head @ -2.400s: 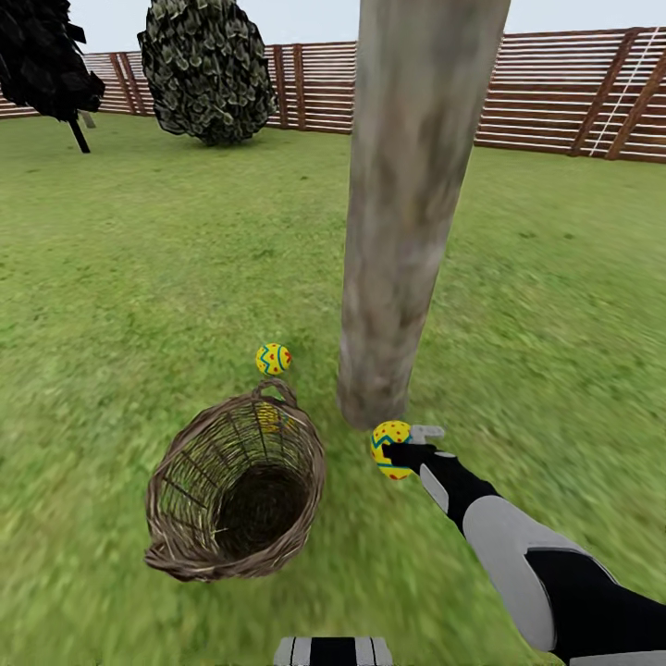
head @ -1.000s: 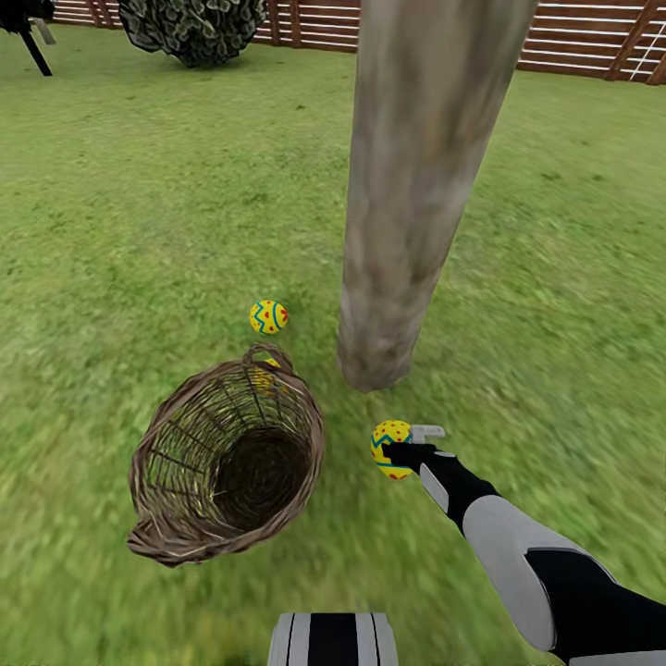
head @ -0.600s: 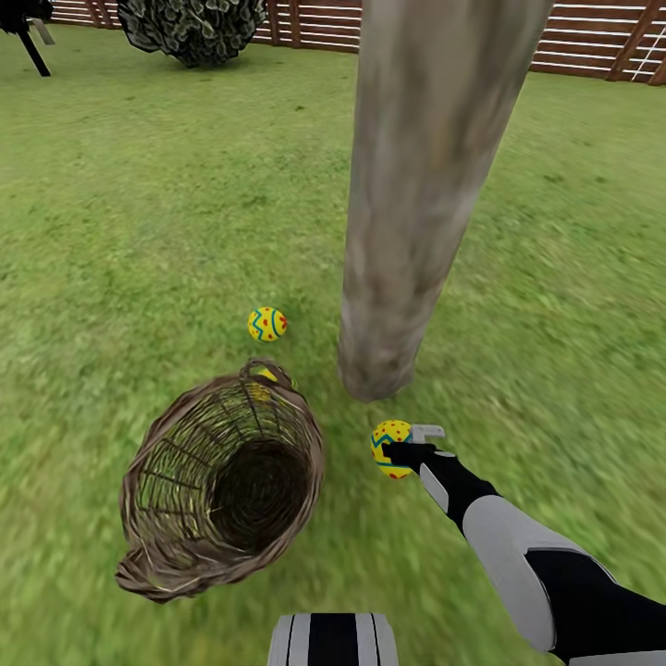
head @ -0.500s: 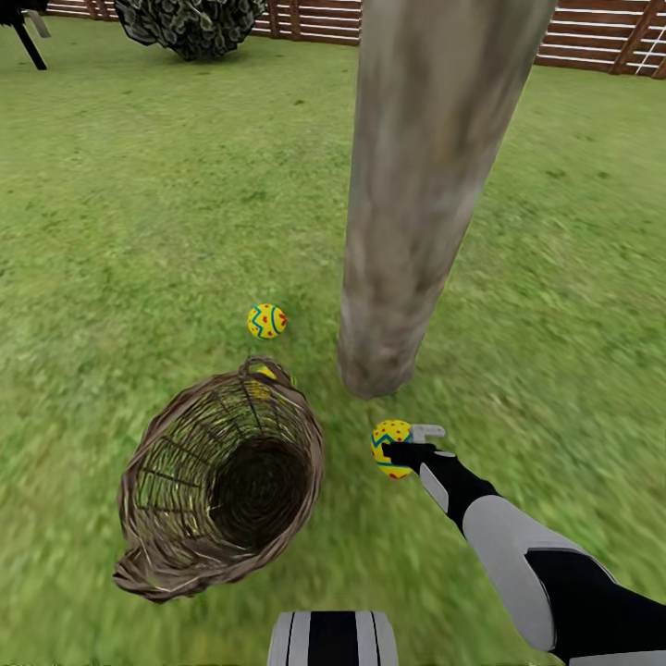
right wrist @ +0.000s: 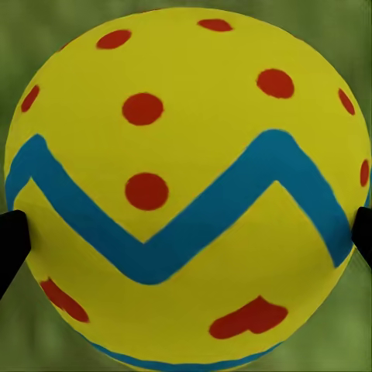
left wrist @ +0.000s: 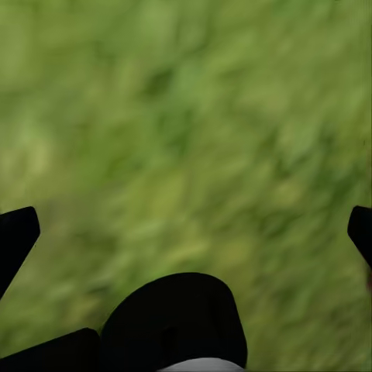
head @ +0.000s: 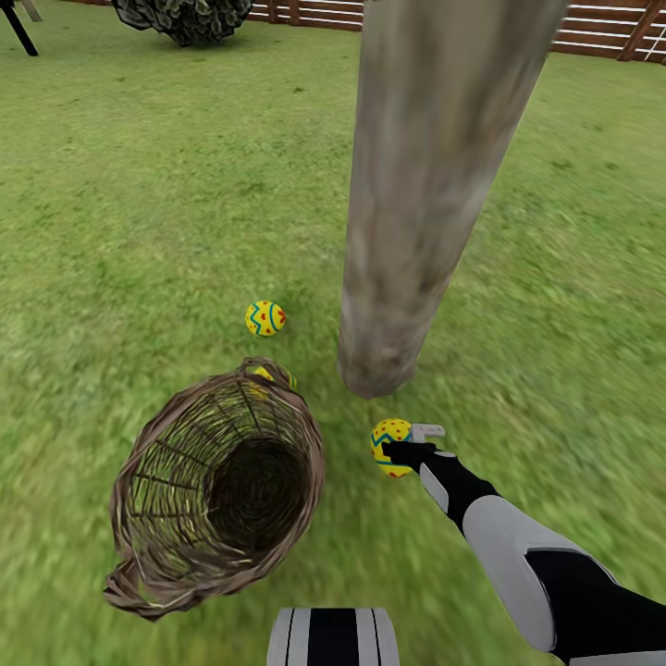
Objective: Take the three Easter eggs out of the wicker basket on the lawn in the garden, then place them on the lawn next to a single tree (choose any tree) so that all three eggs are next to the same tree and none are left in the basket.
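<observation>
A round dark bush (head: 185,17) with pale-edged leaves stands at the far end of the grass, just in front of a brown horizontal-slat wooden fence (head: 606,32). Well to the side of the bush, a slim dark stem (head: 18,30) leans, its upper part cut off by the frame edge.

Egg (head: 391,448) in right fingers (head: 426,431) (near tree (head: 416,213))

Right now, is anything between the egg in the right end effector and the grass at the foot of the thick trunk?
Nothing visible: the yellow dotted egg in the right end effector hangs over bare green lawn, just short of the pale grey-brown trunk.
</observation>
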Motion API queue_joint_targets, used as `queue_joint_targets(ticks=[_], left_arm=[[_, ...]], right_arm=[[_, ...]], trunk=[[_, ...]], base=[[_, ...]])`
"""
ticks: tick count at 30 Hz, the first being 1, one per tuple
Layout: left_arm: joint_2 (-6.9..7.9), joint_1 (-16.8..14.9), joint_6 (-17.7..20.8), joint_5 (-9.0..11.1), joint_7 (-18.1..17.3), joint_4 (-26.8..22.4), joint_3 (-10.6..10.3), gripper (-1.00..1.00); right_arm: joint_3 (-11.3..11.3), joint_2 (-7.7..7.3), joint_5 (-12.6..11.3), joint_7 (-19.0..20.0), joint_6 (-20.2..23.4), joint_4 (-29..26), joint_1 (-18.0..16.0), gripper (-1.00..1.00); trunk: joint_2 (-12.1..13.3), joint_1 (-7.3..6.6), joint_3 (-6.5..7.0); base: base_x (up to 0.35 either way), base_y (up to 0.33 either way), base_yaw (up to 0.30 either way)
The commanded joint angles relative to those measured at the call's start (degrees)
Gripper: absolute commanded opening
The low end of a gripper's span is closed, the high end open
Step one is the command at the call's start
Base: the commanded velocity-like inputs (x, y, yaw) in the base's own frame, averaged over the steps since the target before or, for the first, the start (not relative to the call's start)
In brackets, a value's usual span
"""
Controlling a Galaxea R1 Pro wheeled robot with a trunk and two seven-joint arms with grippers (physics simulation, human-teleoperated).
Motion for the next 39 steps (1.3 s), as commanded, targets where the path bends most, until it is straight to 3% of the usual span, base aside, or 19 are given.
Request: queue_joint_targets(ticks=[1,6,15,28,33,39], left_arm=[[0.02,-0.02,0.24,0.60,0.42,0.16,0.02,1.00],[0.05,-0.12,0.70,1.67,0.15,-0.06,0.59,1.00],[0.04,-0.14,0.97,1.83,-1.17,-0.81,0.63,1.00],[0.21,-0.34,0.30,0.64,-2.47,2.83,0.35,1.00],[0.37,-0.54,4.44,1.82,-2.84,1.42,0.69,1.00],[0.39,-0.58,5.36,1.91,-3.00,0.82,0.72,1.00]], right_arm=[[-0.24,0.02,-0.16,0.17,0.32,-0.11,0.01,-1.00],[-0.24,0.02,-0.14,0.17,0.32,-0.11,0.00,-1.00],[-0.24,0.02,-0.14,0.15,0.32,-0.11,-0.01,-1.00],[-0.24,0.02,-0.14,0.17,0.32,-0.11,-0.02,-1.00],[-0.24,0.02,-0.14,0.17,0.32,-0.11,-0.01,-1.00],[-0.24,0.02,-0.14,0.17,0.32,-0.11,-0.04,-1.00]], trunk=[[-0.01,0.01,-0.03],[-0.04,0.06,-0.47],[-0.12,0.22,-1.80],[-0.12,0.22,-1.80],[-0.16,0.29,-2.47],[-0.16,0.29,-2.47]], base=[[0.083,0.000,0.000],[0.025,0.000,0.000],[0.001,0.000,0.000],[0.059,0.000,0.000],[0.008,0.000,0.000],[0.000,0.000,0.000]])
